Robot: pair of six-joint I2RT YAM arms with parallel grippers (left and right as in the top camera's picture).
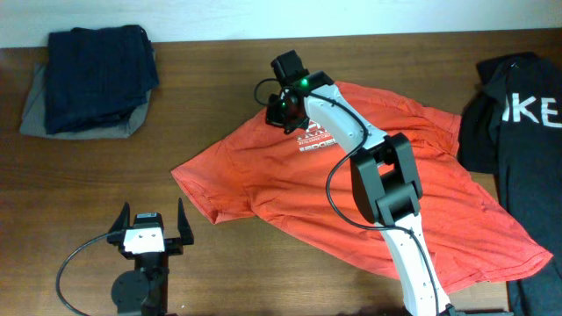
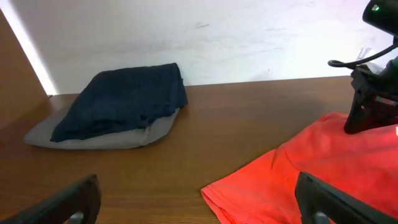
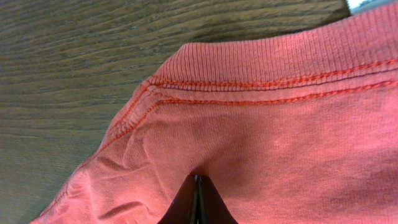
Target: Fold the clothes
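Note:
The clothes, an orange-red T-shirt (image 1: 351,202), lie spread and wrinkled across the middle and right of the table, with white lettering (image 1: 314,140) facing up near the collar. My right gripper (image 1: 285,116) is at the shirt's far collar edge. In the right wrist view its fingertips (image 3: 198,182) meet, pinching puckered fabric (image 3: 280,124) just below the ribbed collar (image 3: 261,59). My left gripper (image 1: 151,230) stands open at the front left, over bare wood. One sleeve (image 2: 261,186) lies beyond its fingers (image 2: 326,199).
A folded dark navy garment (image 1: 97,75) rests on a grey one (image 1: 35,110) at the back left, also seen in the left wrist view (image 2: 124,102). A black garment with white letters (image 1: 518,110) lies at the right edge. The right arm (image 1: 386,184) crosses the shirt.

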